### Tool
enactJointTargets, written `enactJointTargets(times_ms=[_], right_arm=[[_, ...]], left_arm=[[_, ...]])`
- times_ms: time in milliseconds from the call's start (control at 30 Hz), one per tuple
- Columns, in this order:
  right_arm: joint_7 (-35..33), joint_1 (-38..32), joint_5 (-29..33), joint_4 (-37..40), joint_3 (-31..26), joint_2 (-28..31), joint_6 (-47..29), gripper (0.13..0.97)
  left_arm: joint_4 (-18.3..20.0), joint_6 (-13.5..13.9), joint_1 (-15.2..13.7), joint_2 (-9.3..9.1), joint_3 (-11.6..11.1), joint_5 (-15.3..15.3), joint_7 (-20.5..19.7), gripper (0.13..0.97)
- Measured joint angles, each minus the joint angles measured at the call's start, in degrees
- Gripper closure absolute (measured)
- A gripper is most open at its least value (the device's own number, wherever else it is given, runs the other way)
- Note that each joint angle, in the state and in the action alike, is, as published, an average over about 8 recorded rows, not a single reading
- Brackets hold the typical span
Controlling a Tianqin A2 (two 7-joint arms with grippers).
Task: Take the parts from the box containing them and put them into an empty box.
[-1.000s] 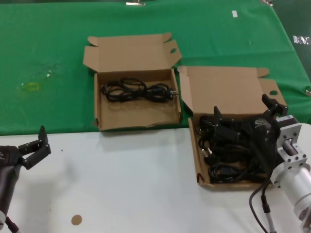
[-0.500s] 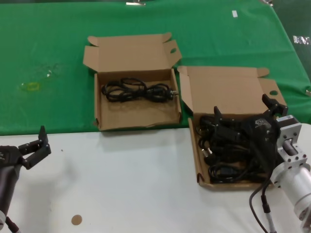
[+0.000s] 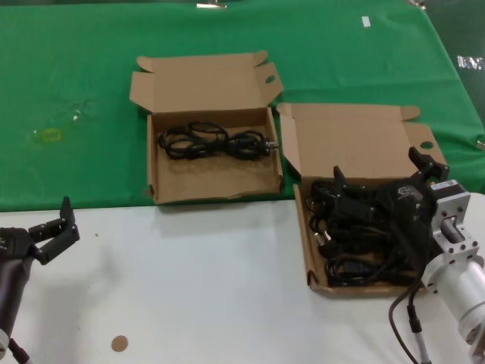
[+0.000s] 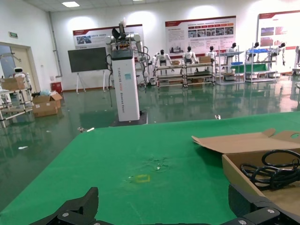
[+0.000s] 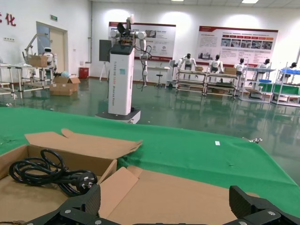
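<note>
The box containing the parts point(image 3: 313, 282) sits at the right, its lid point(image 3: 356, 140) open toward the back, filled with several black coiled cords point(image 3: 345, 250). The other box point(image 3: 212, 189) lies at centre left with one black cord point(image 3: 216, 142) along its back wall. My right gripper point(image 3: 377, 168) is open and empty, hovering over the full box's cords. In the right wrist view, my right gripper point(image 5: 166, 208) faces the lid point(image 5: 178, 194), with the single cord point(image 5: 47, 173) beyond. My left gripper point(image 3: 57, 230) is open and empty, parked at the table's left edge; in the left wrist view point(image 4: 164, 213) it faces the green cloth, with the centre-left box point(image 4: 243, 171) off to the right.
The boxes straddle the edge between a green cloth point(image 3: 76, 76) at the back and the white tabletop point(image 3: 189, 288) in front. A small brown disc point(image 3: 119, 343) lies at the front left. A yellowish mark point(image 3: 47, 135) is on the cloth at far left.
</note>
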State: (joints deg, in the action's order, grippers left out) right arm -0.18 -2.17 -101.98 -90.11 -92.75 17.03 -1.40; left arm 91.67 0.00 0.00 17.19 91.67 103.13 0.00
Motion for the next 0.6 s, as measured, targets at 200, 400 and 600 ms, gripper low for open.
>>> enactJointTargets(times_ms=[200,400,600], right_arm=[[0.00,0.00,0.00,0.00,0.00,0.00,0.00,0.129],[0.00,0.00,0.00,0.00,0.00,0.00,0.00,0.129],[0.00,0.00,0.00,0.00,0.00,0.00,0.00,0.129]], left_arm=[[0.00,0.00,0.00,0.00,0.00,0.00,0.00,0.132],[0.00,0.00,0.00,0.00,0.00,0.00,0.00,0.132],[0.00,0.00,0.00,0.00,0.00,0.00,0.00,0.132]])
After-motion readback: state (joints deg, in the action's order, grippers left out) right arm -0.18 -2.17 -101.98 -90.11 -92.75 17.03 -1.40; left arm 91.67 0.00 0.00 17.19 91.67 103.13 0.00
